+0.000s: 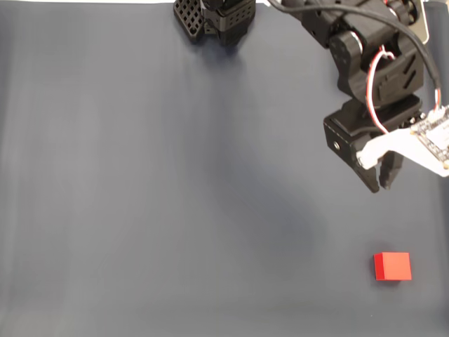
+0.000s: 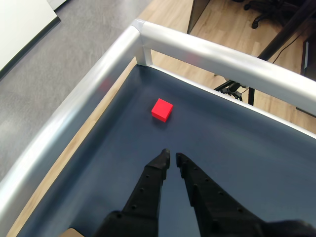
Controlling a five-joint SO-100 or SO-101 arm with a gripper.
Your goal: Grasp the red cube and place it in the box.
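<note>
Cube [image 2: 162,109] well beyond hand [image 2: 172,158]

Bench [image 1: 140,210] with dark blue-grey matte surface — silver metal rail along edges in wrist view. Small bright red plain-sided cube [image 1: 392,267] lies flat on surface near railed corner [image 2: 162,109] — nothing touching it.

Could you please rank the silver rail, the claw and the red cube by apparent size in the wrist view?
1. Silver rail
2. Claw, enlarged by its nearness to the camera
3. Red cube
</note>
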